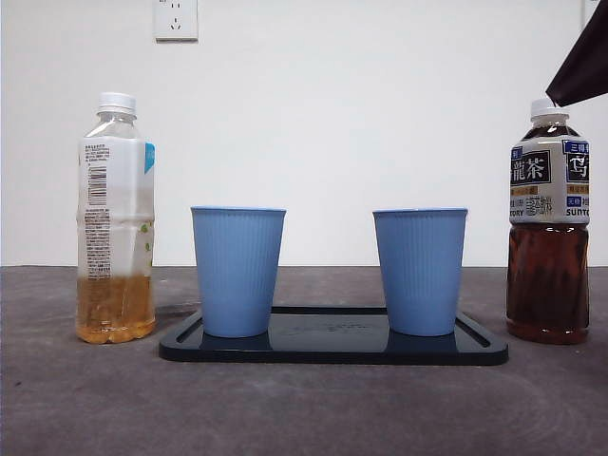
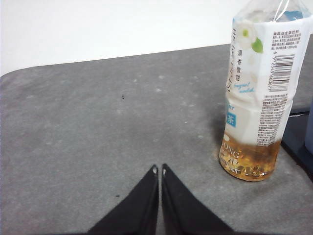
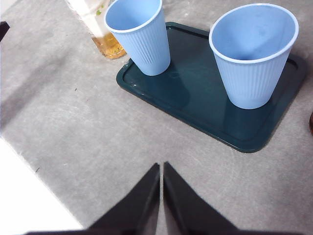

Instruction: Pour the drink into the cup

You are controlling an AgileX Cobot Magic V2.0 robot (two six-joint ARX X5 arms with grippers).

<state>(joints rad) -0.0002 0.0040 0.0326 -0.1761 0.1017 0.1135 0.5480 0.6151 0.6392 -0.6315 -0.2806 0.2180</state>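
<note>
The grey matte table point(image 1: 304, 418) carries everything, and the flat dark rectangular tray point(image 1: 332, 344) sits at its middle, probably to catch spills. On the tray stand 2 ribbed light-blue plastic cups, the left cup point(image 1: 237, 271) and the right cup point(image 1: 420, 271), both upright, well apart, and empty as far as the right wrist view shows. Flanking the tray, off it, are 2 capped bottles: a dark tea bottle with a black-and-white label point(image 1: 548, 228) on the right, nearly full, and a clear bottle with a white label and a low level of amber drink point(image 1: 115, 218) on the left. Each bottle stands just beside the tray, within reach of one arm, which suits a pour into the nearer cup.

The left gripper point(image 2: 160, 169) hovers over bare table near the amber bottle, its jaws pressed together and holding nothing. The right gripper point(image 3: 161, 166) hangs above the table in front of the tray, likewise closed and empty. Pouring has not begun; both caps are on.
</note>
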